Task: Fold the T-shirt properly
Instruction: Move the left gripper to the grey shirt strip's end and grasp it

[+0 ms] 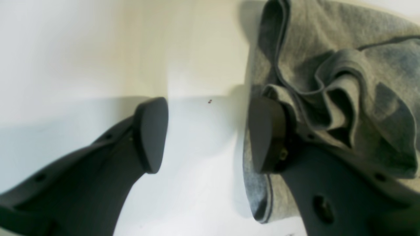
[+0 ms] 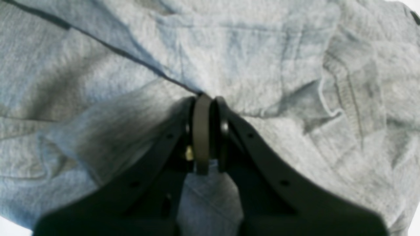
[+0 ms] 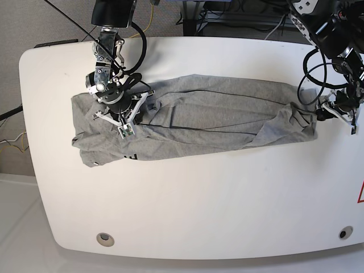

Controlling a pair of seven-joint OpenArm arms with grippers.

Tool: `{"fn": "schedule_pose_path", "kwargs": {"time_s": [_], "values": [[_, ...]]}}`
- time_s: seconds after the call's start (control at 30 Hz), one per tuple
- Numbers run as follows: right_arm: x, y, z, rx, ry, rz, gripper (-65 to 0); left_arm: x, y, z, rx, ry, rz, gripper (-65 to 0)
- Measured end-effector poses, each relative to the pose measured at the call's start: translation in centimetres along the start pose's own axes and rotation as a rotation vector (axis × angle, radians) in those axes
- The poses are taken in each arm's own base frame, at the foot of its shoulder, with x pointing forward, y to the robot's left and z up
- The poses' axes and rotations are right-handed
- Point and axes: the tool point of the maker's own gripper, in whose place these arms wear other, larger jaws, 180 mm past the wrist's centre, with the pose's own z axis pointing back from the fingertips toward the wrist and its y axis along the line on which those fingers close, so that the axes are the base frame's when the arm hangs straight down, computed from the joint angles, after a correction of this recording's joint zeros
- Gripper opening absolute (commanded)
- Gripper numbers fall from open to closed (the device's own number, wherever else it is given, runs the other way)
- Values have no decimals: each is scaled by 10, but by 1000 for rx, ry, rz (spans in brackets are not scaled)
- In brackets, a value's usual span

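Two grippers work one shirt (image 3: 199, 122), a heather-grey knit lying in a long, loosely folded band across the far half of the table (image 3: 187, 210). Fabric is soft, finely flecked and heavily creased; a dark seam line runs along its length, and a scrap of black lettering shows at its near edge by the bunched end. Right gripper (image 2: 208, 98) stands over that bunched end, its dark jaws pressed together with cloth pinched between them, folds radiating from the pinch. Left gripper (image 1: 210, 134) sits at the shirt's opposite end, jaws spread wide and holding nothing; one rounded matt-black finger (image 1: 152, 134) is over bare table, the other touches the rumpled hem, where ruffled layers stack up. Table is glossy white with rounded corners, two round fittings near the edge farthest from the shirt. Beyond the shirt's far side, black cables and equipment frames stand behind the table; pale flooring shows around it.
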Motion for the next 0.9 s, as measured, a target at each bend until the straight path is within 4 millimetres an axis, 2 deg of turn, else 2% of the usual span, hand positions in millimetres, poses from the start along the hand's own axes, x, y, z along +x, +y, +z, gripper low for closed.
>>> {"fn": "schedule_pose_path", "kwargs": {"time_s": [0.17, 0.3, 0.53, 0.9], "values": [[0, 0, 0, 0, 1, 0, -650, 0, -4, -2, -11, -6, 7, -276], [0, 0, 0, 0, 0, 0, -650, 4, -19, -5, -65, -47, 44, -276], [0, 0, 0, 0, 1, 0, -650, 9, -41, -12, -125, -50, 8, -276], [0, -1, 0, -1, 1, 1, -650, 10, -65, -19, -181, -77, 37, -276]]}}
